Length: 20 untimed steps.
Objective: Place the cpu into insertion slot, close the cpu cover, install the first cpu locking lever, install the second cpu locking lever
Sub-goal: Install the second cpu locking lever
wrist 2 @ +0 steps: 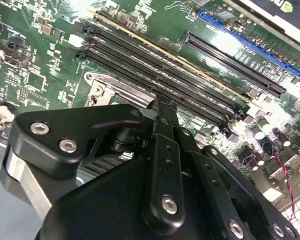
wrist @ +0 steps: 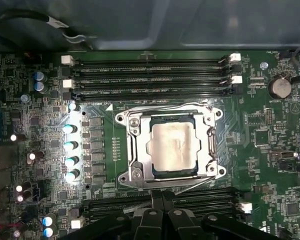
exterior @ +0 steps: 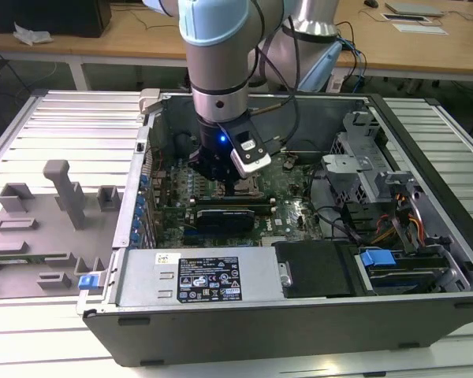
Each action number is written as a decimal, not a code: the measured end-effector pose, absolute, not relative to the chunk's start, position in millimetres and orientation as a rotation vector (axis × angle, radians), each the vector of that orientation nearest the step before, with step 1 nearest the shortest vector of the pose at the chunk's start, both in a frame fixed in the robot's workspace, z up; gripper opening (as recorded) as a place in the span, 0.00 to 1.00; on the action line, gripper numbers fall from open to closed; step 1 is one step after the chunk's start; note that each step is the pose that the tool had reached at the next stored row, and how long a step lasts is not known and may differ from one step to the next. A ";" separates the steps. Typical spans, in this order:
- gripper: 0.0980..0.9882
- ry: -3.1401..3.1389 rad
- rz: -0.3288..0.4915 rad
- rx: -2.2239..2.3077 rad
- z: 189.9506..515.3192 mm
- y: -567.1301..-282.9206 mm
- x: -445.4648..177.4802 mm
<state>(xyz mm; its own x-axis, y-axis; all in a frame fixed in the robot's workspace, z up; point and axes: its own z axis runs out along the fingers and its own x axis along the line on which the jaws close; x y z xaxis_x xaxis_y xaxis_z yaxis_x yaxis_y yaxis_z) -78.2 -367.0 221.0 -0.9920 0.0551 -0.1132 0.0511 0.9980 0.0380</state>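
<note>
So the gripper (wrist: 162, 199) has its two black fingers pressed together with nothing between them that I can see. The tip is parked right over the bank of long black memory slots (wrist: 210, 200) on the near side of the socket.

Just past the fingertips, dead ahead, is the cpu (wrist: 172, 147). It's lying flat in the insertion slot (wrist: 121, 176), shiny top up, and the cpu cover (wrist: 136, 150) is already folded down around it, so the chip shows through the cut-out. The chip is square, so there's no real long axis. What matters is the cover edge facing the gripper, where a thin wire lever (wrist: 177, 185) runs crossways to the fingers. Honestly can't tell if it's hooked or not.

Beyond the socket there's a second set of memory slots (wrist: 150, 82), parallel to the first, then the case wall.

The green board (wrist: 260, 150) is crowded with capacitors and connectors, so it's tight in there. In the exterior view the arm reaches straight down into the open computer case (exterior: 244, 331), which lies on a slatted metal table (exterior: 71, 118). A grey parts holder (exterior: 31, 228) sits at that view's left and wooden desks (exterior: 126, 39) are behind.
</note>
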 end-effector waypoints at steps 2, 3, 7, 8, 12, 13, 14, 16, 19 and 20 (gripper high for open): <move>0.01 3.021 0.078 0.082 219.2 -369.0 -81.4; 0.01 3.018 0.092 0.083 218.4 -369.5 -83.9; 0.01 3.010 0.125 0.084 215.4 -372.7 -92.6; 0.01 3.009 0.130 0.084 214.8 -373.2 -93.8; 0.01 3.006 0.155 0.086 210.3 -375.3 -99.6; 0.01 3.005 0.160 0.086 208.8 -375.5 -99.9; 0.01 3.005 0.163 0.086 207.9 -375.6 -100.2; 0.01 3.005 0.175 0.087 204.1 -376.2 -101.0; 0.01 3.004 0.180 0.087 202.4 -376.2 -102.2; 0.01 3.004 0.181 0.085 202.1 -376.2 -102.4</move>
<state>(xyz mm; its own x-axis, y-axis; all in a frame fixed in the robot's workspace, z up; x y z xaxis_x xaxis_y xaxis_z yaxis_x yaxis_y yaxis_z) -102.4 -376.2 202.1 -0.9898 0.0642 -0.1271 0.0486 0.9912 0.1229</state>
